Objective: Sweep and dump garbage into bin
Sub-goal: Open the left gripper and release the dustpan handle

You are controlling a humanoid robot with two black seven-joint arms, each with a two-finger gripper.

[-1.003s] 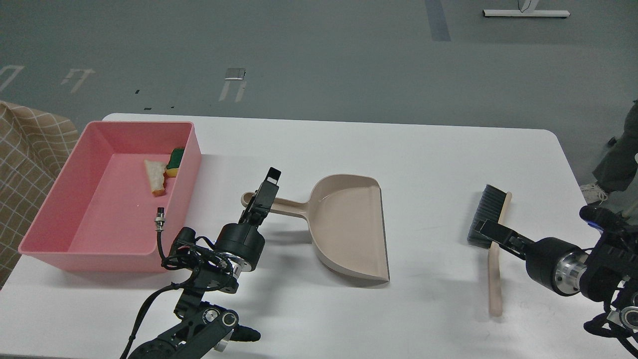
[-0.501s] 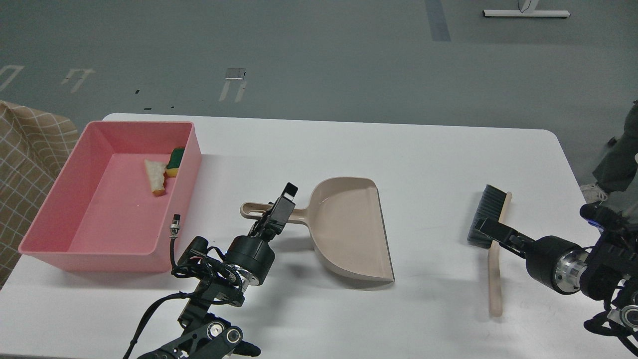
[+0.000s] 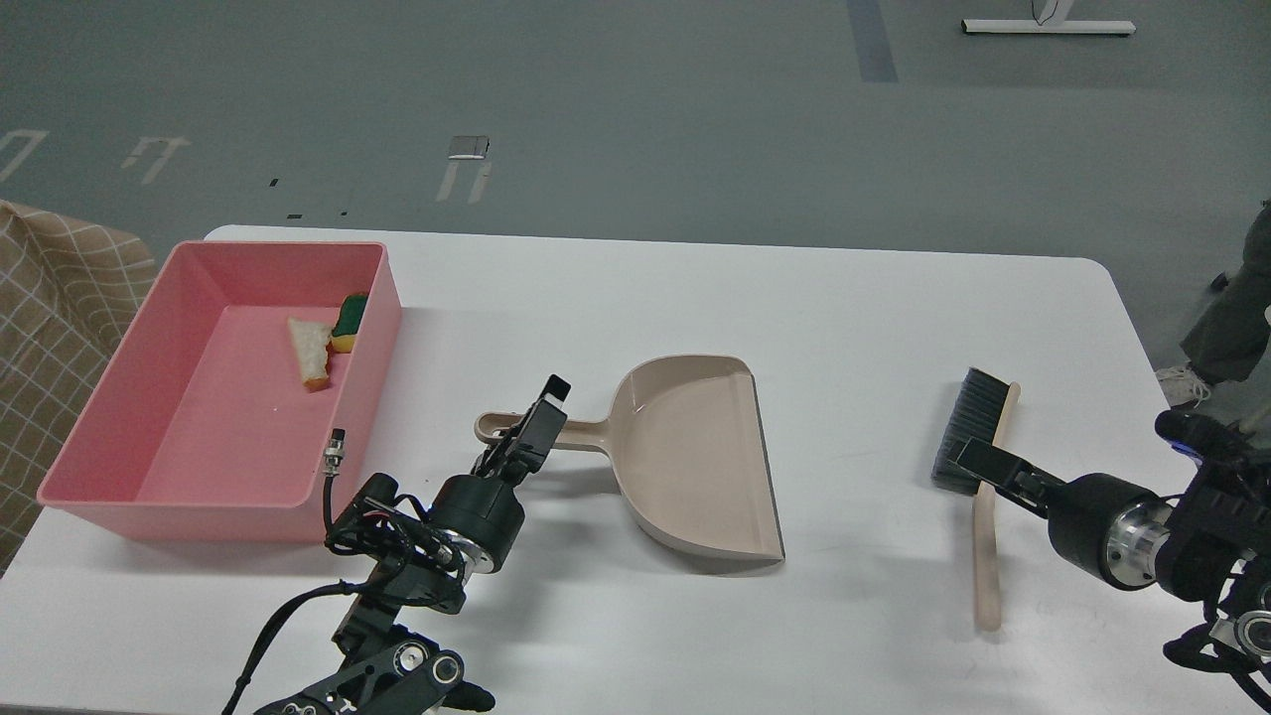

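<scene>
A shallow pink bin [image 3: 119, 417] sits at the left end of a white table [image 3: 854, 298] and holds the garbage near its far right corner: a torn white bread slice [image 3: 312, 352] with brown crust and, just beside it against the right wall, a yellow and green sponge chunk [image 3: 348, 321]. To the right of the bin, the left gripper [image 3: 536, 427] is open at the handle of an empty beige dustpan [image 3: 695, 467] lying flat on the table. At the right end, the right gripper [image 3: 978, 462] overlaps a wooden-handled brush [image 3: 983, 556] lying on the table, and I cannot tell whether it is open or closed.
</scene>
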